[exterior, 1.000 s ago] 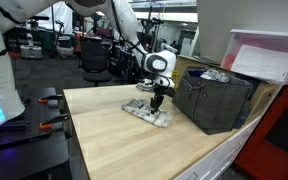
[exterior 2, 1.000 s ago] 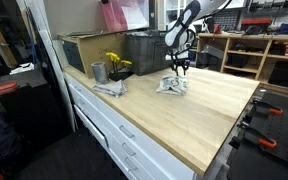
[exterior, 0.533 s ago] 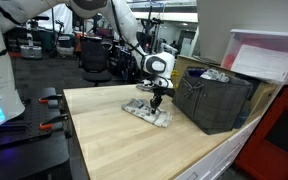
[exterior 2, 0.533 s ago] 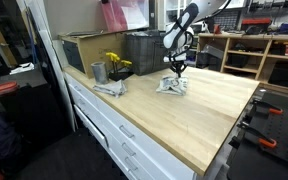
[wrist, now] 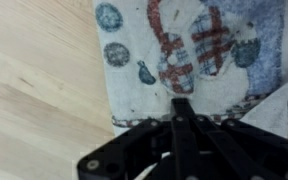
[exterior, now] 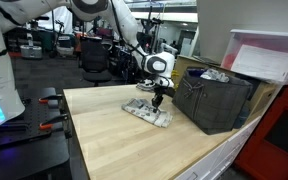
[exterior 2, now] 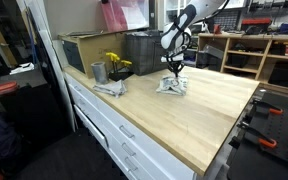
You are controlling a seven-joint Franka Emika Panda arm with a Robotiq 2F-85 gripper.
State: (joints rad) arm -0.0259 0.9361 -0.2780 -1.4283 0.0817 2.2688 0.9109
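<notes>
Left of frame in an exterior view: folded rag (exterior 2: pixel 109 88) and grey cup and yellow objects (exterior 2: pixel 115 67) near the counter (exterior 2: pixel 219 115) edge, well apart from the tool. Mid-frame: patterned cloth (exterior 2: pixel 172 86) flat on the wood, tool (exterior 2: pixel 173 72) just above it, pointing straight down. Wrist view: cloth fills the upper right of the frame, its hem crossing just below the tool tips, so the fabric lies under the tips. Fingers drawn together, no gap visible; cannot tell whether the hem is pinched. Cloth's long axis, judged from an exterior view, runs upper left to lower right. Right of frame: black crate (exterior: pixel 216 100), near the cloth, apart.
</notes>
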